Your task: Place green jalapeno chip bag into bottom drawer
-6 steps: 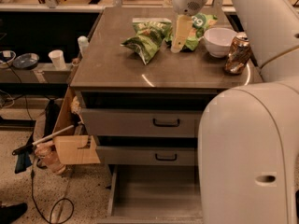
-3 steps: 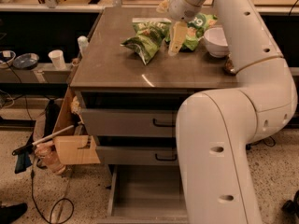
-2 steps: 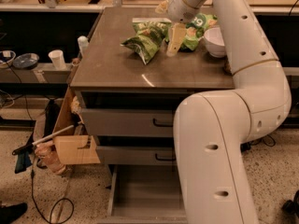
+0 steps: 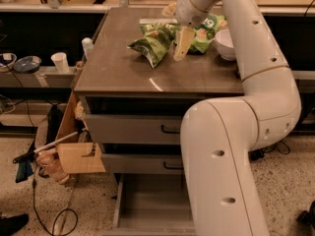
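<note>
While jaws hover beside bag, drawer open

claw above tabletop, bottom drawer partly hidden

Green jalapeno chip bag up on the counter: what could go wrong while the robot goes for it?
The gripper hangs between the green jalapeno chip bag and a brighter green bag, so it might catch the wrong one. The white bowl sits close beside the arm and could get bumped.
</note>
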Controlling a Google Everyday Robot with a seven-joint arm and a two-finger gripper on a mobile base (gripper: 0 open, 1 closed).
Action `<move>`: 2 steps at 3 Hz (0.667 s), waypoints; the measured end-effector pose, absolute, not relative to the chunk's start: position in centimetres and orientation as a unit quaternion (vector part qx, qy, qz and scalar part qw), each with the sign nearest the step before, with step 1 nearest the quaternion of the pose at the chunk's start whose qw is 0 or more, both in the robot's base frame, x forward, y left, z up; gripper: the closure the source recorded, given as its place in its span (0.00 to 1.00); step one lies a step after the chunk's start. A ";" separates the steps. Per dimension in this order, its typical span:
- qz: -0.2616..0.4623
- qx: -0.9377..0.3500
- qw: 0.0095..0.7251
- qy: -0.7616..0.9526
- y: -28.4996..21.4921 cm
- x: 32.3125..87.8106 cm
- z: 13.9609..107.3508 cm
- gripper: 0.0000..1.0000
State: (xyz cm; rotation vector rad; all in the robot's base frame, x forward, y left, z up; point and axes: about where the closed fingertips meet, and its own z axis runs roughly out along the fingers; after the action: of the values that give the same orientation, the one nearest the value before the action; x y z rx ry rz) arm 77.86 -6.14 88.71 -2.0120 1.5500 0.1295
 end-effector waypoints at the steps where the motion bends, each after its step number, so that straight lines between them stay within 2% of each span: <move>1: 0.053 -0.759 0.296 0.578 -5.7 77.9 88.4 0.00; 2: 0.057 -0.761 0.292 0.576 -4.9 78.1 87.8 0.00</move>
State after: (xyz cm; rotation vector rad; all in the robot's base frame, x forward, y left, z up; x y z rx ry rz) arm 78.08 -4.89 87.84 -2.0296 1.5360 0.1531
